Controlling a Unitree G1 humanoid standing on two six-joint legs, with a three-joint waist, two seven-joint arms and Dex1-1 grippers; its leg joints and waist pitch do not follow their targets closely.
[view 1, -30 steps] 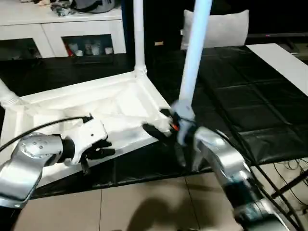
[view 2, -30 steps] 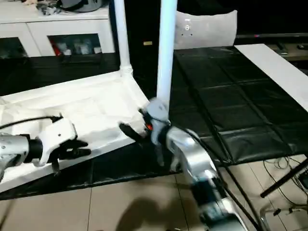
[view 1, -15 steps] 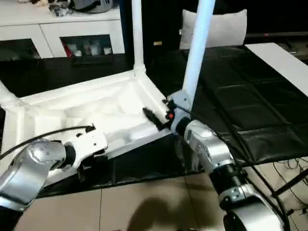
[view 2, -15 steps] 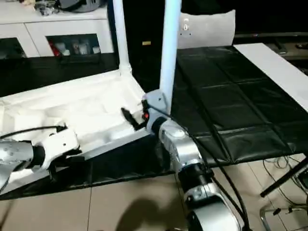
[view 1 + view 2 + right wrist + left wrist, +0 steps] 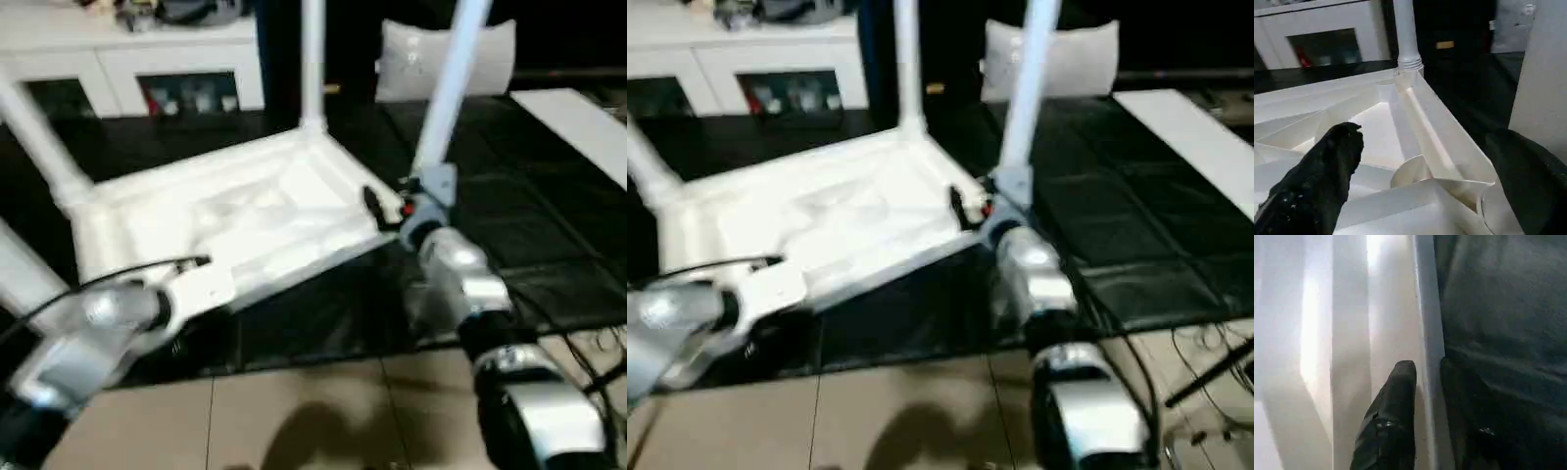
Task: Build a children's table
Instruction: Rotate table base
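The white tabletop point(image 5: 245, 211) lies upside down on the black mat, its ribbed underside facing up. White legs stand at its far corner point(image 5: 313, 69) and left corner point(image 5: 44, 147). Another leg point(image 5: 449, 93) rises by the near right corner, right beside my right wrist. My right gripper point(image 5: 1425, 139) is open and straddles that corner, one finger point(image 5: 372, 203) over the underside next to a round socket point(image 5: 1410, 174). My left gripper point(image 5: 1427, 367) is shut on the tabletop's near rim point(image 5: 1427, 333), one finger inside and one outside.
A white glass-door cabinet point(image 5: 147, 69) stands at the back, with a pale cushion point(image 5: 431, 59) to its right. A white board point(image 5: 578, 113) lies at the far right on the black mat point(image 5: 509, 225). Tiled floor point(image 5: 294, 411) and cables point(image 5: 598, 343) lie in front.
The tabletop with its legs has shifted to the right and back. My left gripper went from above the underside down to the near rim and closed on it. My right gripper moved in closer to the near right corner.
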